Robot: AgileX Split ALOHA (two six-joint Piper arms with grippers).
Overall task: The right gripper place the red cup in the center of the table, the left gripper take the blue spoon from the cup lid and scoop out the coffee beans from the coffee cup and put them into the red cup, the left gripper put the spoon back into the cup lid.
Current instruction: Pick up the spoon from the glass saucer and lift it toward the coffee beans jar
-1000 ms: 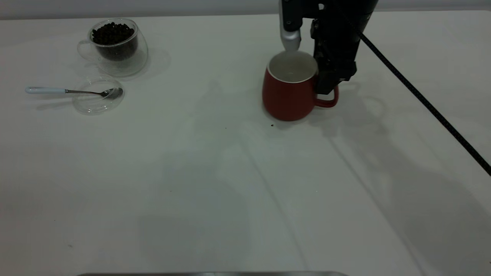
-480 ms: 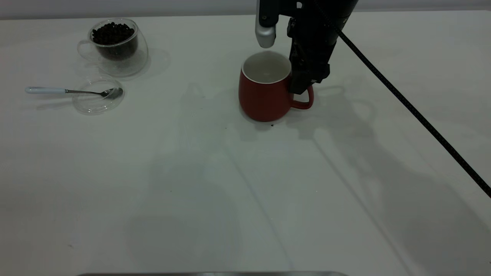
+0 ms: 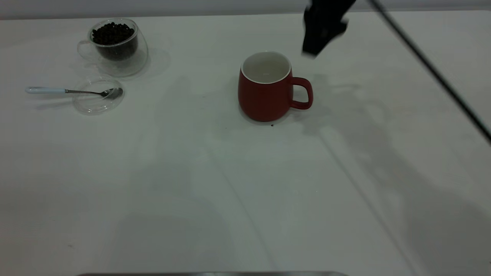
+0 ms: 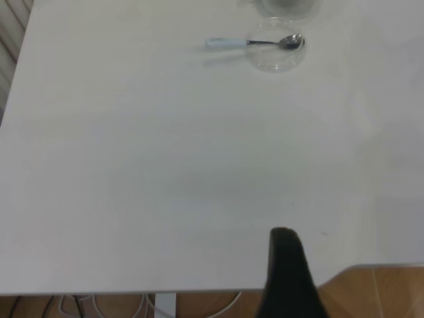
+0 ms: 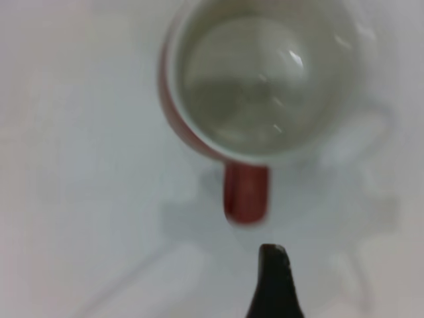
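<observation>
One stray bean (image 3: pixel 272 125) beside red cup (image 3: pixel 264 92)

The right gripper (image 3: pixel 321 36) hangs raised in the air at the far side of the scene, right of centre, holding nothing; only 1 dark fingertip (image 5: pixel 273 281) of it shows in its own wrist view; the left gripper (image 4: pixel 286 275) is held high at the near edge, 1 dark finger showing, touching nothing.

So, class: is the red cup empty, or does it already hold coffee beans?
Empty. The red cup stands upright, and the right wrist view shows only its bare white inside, no beans.
</observation>
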